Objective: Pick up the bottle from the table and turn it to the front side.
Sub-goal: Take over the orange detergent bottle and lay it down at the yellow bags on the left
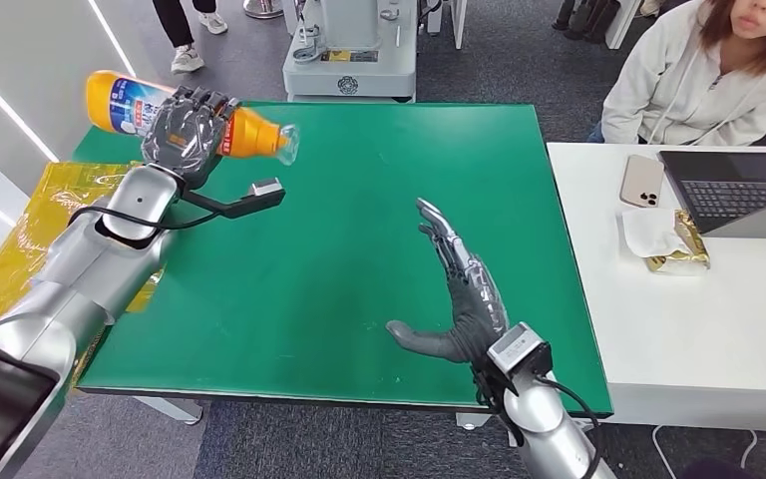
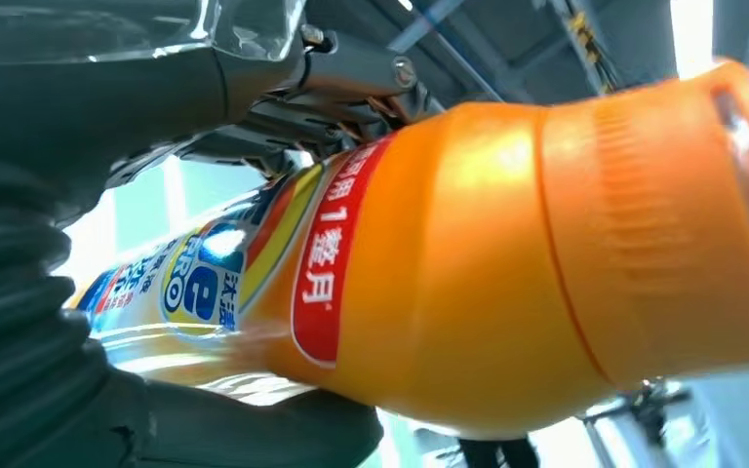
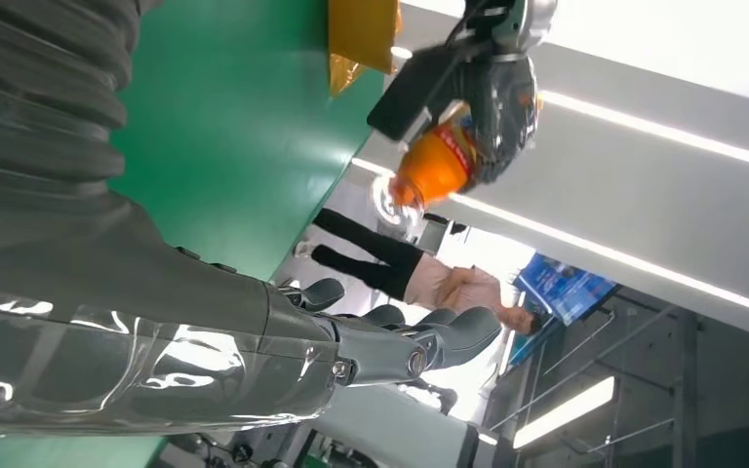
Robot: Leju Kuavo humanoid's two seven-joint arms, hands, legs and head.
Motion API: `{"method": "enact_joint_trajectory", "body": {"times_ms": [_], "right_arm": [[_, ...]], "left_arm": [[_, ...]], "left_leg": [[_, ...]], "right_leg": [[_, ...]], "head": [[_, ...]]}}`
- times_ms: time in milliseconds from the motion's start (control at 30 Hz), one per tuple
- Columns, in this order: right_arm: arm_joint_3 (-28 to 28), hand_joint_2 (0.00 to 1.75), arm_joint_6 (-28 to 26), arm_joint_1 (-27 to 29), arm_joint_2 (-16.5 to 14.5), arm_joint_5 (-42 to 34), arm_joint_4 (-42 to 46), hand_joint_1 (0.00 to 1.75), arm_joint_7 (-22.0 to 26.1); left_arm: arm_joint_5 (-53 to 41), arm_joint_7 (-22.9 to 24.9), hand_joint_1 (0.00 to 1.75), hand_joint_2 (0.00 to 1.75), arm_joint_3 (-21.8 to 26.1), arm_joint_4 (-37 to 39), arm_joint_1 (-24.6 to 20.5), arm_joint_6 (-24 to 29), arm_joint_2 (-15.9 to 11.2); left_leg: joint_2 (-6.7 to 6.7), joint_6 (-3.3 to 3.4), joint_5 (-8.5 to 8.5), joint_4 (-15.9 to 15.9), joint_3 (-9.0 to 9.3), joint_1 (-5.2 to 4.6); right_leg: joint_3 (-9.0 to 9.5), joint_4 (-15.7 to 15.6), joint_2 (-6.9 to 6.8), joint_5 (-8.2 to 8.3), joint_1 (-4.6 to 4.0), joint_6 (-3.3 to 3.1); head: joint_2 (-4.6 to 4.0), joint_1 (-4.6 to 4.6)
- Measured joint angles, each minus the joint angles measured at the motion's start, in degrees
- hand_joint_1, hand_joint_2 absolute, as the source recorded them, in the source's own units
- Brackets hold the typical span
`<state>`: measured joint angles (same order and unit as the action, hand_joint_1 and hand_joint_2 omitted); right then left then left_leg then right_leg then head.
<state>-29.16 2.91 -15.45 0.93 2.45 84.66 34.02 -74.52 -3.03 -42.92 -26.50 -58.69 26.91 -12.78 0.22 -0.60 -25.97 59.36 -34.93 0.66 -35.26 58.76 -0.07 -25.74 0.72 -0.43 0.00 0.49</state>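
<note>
Head view shows the left hand wrapped around the middle of an orange bottle, holding it on its side in the air above the far left corner of the green table. The bottle's clear cap end points right, its blue-labelled base left. The right hand is released, fingers stretched flat and thumb out, over the near right part of the table and holding nothing. From the left wrist camera the bottle lies across the frame with a red strip of its label facing the lens. A person sits at the white desk on the right, beside a phone and laptop.
</note>
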Motion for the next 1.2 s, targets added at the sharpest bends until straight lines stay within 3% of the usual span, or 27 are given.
{"method": "enact_joint_trajectory", "body": {"times_ms": [567,833,1200], "right_arm": [[8.3,1.75,-1.2,11.9,3.9,0.4,4.3,0.00,1.2],[9.8,1.75,-1.2,13.5,4.0,1.3,4.7,0.00,0.7],[11.3,1.75,-0.2,13.7,3.9,1.6,6.2,0.00,-0.9]], "left_arm": [[-1.1,-2.2,1.75,1.75,0.4,1.8,10.6,2.1,-13.8],[-0.9,-3.9,1.75,1.75,1.2,2.4,12.5,1.6,-16.0],[0.9,-8.5,1.75,1.75,3.3,2.6,14.5,-1.6,-16.2]], "left_leg": [[0.05,-0.01,-0.01,-0.1,-0.01,0.00],[0.03,-0.02,-0.01,-0.1,-0.01,0.00],[0.03,-0.02,-0.01,-0.1,-0.01,0.00]], "right_leg": [[-0.05,0.0,0.02,-0.06,-0.01,-0.03],[-0.04,0.0,0.01,-0.05,-0.01,-0.04],[-0.05,0.0,0.01,-0.05,-0.01,-0.04]], "head": [[0.00,0.00],[0.00,0.01],[0.00,0.02]]}}
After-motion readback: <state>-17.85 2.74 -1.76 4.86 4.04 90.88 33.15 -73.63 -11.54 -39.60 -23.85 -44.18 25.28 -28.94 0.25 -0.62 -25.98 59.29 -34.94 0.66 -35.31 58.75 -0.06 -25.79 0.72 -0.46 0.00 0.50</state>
